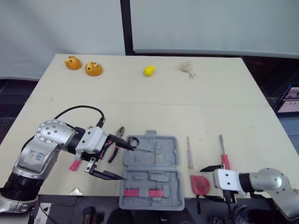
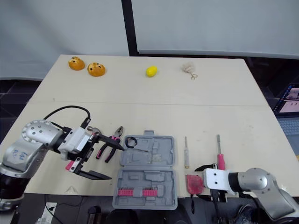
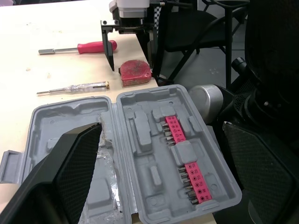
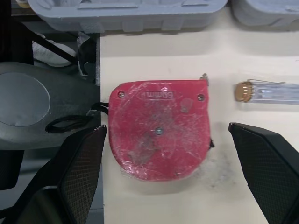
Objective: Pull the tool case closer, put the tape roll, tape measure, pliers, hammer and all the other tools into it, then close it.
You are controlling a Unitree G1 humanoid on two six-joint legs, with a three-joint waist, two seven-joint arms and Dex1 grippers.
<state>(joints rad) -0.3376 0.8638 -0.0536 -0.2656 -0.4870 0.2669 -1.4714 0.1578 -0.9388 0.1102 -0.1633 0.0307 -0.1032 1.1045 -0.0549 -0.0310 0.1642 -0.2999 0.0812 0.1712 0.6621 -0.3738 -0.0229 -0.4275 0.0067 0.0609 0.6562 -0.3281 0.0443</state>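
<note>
The spread right hand (image 1: 202, 183) straddled a scuffed red tape measure (image 4: 156, 135); the spread left hand (image 1: 128, 162) hovered by the moulded grey tool case (image 1: 154, 186).

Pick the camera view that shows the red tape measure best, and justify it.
The right wrist view: the tape measure lies flat, its whole red face close up and unobstructed. Both eye views show it small, beside the tool case. The left wrist view shows it obliquely, farther off.

head stereo: high, down over table (image 1: 210, 107) | left wrist: near tool case (image 3: 154, 154), faces 3 o'clock | right wrist: close above tape measure (image 4: 159, 130), faces 9 o'clock | shared: case, tape measure
</note>
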